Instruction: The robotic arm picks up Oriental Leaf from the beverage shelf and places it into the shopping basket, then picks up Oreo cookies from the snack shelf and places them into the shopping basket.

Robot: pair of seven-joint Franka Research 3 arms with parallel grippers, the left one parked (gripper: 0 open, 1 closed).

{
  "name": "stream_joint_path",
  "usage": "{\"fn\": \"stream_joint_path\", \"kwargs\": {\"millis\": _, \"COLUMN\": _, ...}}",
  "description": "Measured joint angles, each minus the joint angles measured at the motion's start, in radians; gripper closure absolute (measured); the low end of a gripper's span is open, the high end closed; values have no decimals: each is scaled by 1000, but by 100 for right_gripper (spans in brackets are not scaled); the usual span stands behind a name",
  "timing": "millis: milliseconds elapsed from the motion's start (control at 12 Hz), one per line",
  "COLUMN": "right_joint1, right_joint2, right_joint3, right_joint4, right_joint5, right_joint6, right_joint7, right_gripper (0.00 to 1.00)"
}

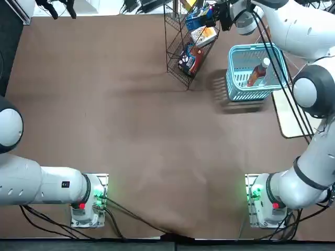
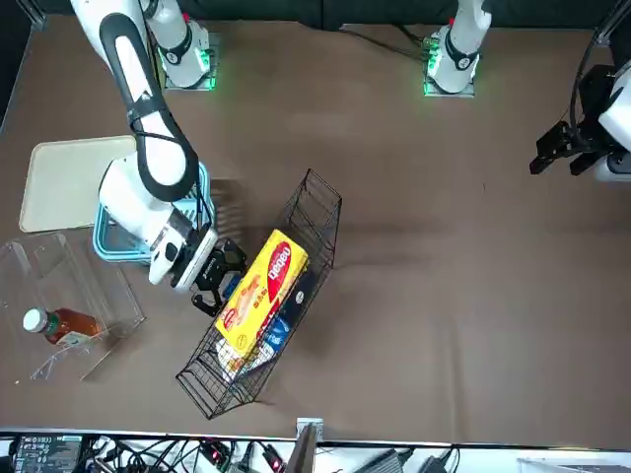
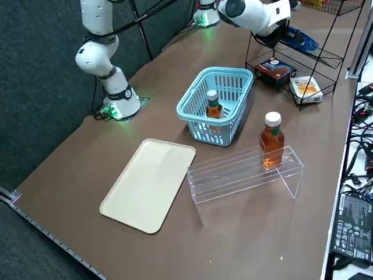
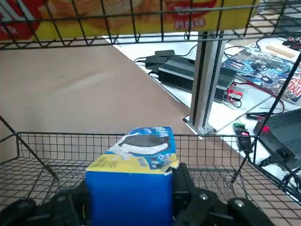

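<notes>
We have the blue cookie pack (image 4: 130, 197) pinched between the right gripper's fingers (image 4: 133, 200), inside the wire rack (image 2: 219, 379), a yellow box (image 2: 262, 294) above. We should draw it straight out, level, clear of the wires, before swinging toward the basket (image 3: 201, 121). The arm (image 2: 150, 163) reaches over that basket, wrist low beside the rack.
</notes>
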Motion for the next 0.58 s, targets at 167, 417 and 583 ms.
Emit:
{"fn": "stream_joint_path", "kwargs": {"millis": 167, "right_joint1": 1, "right_joint2": 0, "right_joint3": 0, "right_joint4": 1, "right_joint5": 0, "right_joint6": 1, "right_joint7": 2, "right_gripper": 32}}
{"fn": "stream_joint_path", "kwargs": {"millis": 417, "right_joint1": 3, "right_joint2": -1, "right_joint3": 0, "right_joint4": 13, "right_joint5": 0, "right_joint6": 2, "right_joint7": 4, "right_gripper": 32}}
{"fn": "stream_joint_path", "kwargs": {"millis": 583, "right_joint1": 3, "right_joint2": -8, "right_joint3": 0, "right_joint4": 23, "right_joint5": 0, "right_joint6": 3, "right_joint7": 7, "right_gripper": 32}}
